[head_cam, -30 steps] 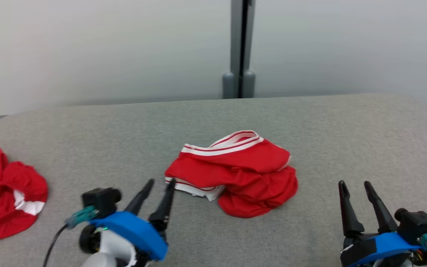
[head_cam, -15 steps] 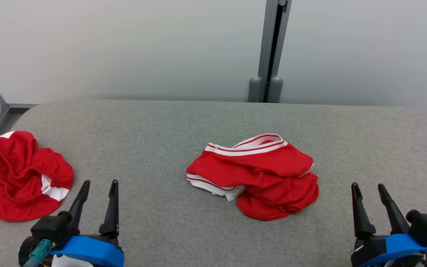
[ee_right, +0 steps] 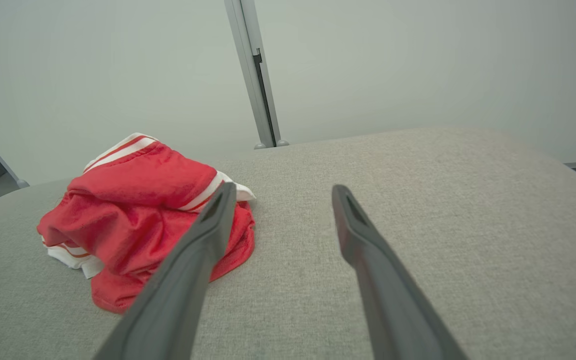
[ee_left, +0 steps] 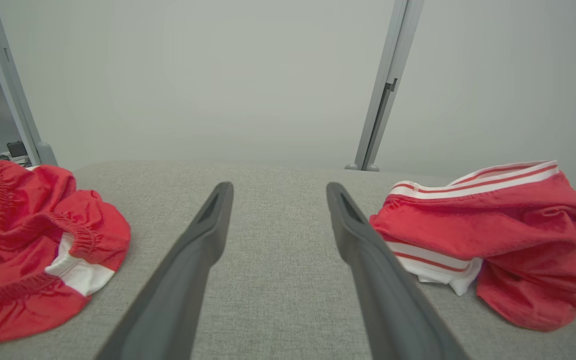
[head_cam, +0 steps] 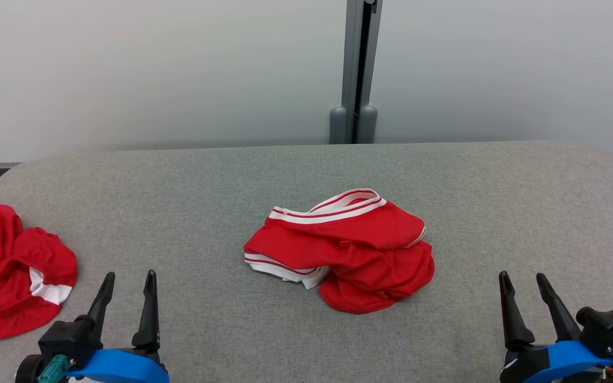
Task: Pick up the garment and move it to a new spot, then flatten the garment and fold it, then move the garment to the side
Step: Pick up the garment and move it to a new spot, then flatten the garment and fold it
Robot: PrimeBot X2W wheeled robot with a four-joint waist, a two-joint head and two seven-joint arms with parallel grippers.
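Note:
The garment (head_cam: 349, 250) lies crumpled in a heap at the middle of the grey padded table (head_cam: 179, 191); it is red, with white-striped trim on top and at its left edge. My left gripper (head_cam: 130, 274) stands open at the lower left, well apart from the heap, with nothing between its fingers. My right gripper (head_cam: 522, 275) is open and empty at the lower right, also apart from it. In the left wrist view the garment (ee_left: 493, 220) lies to the right of the open left gripper (ee_left: 278, 186). From the right wrist, the garment (ee_right: 138, 210) sits left of the open right gripper (ee_right: 283, 186).
A second bunched red cloth (head_cam: 8, 271) with a white patch and a gathered elastic edge lies at the table's left end, and the same cloth (ee_left: 23, 240) sits left of my left fingers. A grey post (head_cam: 357, 69) and pale wall stand behind the table.
My left gripper has drawn back from the garment's left edge to the lower left, still open. The head camera has swung meanwhile. The garment and right gripper have kept their places.

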